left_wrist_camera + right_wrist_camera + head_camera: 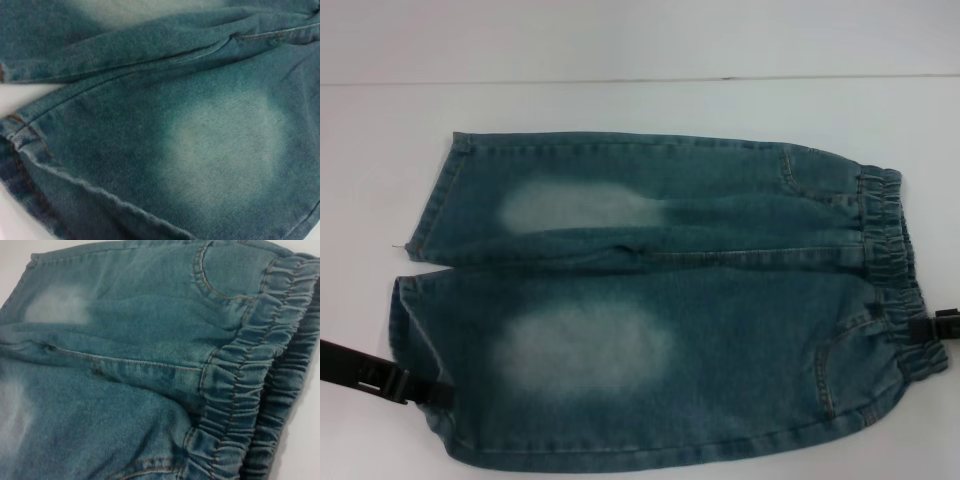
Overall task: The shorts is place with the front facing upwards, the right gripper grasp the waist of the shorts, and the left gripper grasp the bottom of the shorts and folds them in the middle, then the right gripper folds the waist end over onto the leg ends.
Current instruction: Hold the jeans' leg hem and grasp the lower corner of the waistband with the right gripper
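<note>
Left gripper (438, 392): dark, at the near-left edge of the head view, reaching in from the left; tip meets the hem of the near leg; finger spread impossible to tell.
Right gripper (932, 332): dark, at the right edge of the head view, touching the near end of the waistband; only a small part showing; opening impossible to tell.
Shorts (660, 300): blue denim, laid flat and front-up on the table, waist to the robot's right, leg ends to the left, unfolded.
Near leg (580, 360): nearest the robot, with a pale faded patch (582, 350) in the middle; curved pocket seam (832, 372) toward the waist.
Near leg hem (30, 150): close-up in the left wrist view, stitched edge with orange thread, lying on the white surface; same faded patch (225, 145) beside it.
Centre seam (650, 252): between the two legs, slightly rucked at the crotch; also visible in the right wrist view (130, 362).
Waistband (890, 260): gathered elastic, puckered along the right end; in the right wrist view (250, 380) seen doubled, front layer over back layer.
Far leg (620, 200): beyond the seam, with its own lighter patch (575, 205); hem at far left.
Table (640, 100): white, under and around the shorts, farthest edge running across the top.
</note>
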You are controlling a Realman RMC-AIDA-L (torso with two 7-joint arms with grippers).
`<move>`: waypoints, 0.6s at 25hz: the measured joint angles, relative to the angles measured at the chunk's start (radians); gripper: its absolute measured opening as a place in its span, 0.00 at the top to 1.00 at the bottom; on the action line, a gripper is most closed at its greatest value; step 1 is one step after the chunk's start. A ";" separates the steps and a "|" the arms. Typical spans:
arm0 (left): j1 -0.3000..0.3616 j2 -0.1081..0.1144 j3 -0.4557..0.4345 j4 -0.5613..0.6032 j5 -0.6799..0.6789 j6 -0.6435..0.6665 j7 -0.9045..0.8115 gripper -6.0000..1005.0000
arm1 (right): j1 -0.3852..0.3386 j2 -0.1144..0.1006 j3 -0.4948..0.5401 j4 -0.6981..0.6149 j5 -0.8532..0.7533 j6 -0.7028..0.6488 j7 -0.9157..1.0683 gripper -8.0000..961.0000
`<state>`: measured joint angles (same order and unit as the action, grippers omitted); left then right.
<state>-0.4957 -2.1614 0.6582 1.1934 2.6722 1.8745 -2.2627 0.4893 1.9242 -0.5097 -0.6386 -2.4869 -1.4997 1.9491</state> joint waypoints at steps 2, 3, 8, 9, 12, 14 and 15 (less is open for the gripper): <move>0.001 0.000 0.000 0.000 0.000 0.000 0.001 0.93 | 0.000 0.003 -0.005 0.000 0.000 0.001 0.000 0.22; 0.001 0.000 -0.001 0.000 0.000 0.000 0.001 0.93 | 0.000 0.005 -0.007 0.000 0.000 0.002 0.000 0.22; -0.001 0.000 0.001 0.000 0.000 0.001 0.002 0.93 | 0.000 0.009 -0.012 0.000 0.003 -0.013 -0.002 0.22; -0.001 0.000 0.002 0.000 0.000 0.001 0.002 0.93 | -0.001 0.010 -0.003 0.000 0.007 -0.030 -0.004 0.22; -0.002 0.001 0.002 0.000 0.000 0.005 0.001 0.93 | -0.012 0.001 0.036 0.003 0.028 -0.099 -0.019 0.22; -0.002 0.002 0.000 0.000 0.000 0.010 0.002 0.93 | -0.021 -0.017 0.068 0.006 0.047 -0.124 -0.030 0.22; -0.001 0.002 -0.001 0.001 0.000 0.011 0.003 0.93 | -0.025 -0.024 0.080 0.008 0.053 -0.130 -0.034 0.22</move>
<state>-0.4971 -2.1591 0.6575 1.1939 2.6722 1.8857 -2.2600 0.4645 1.9000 -0.4295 -0.6304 -2.4342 -1.6293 1.9156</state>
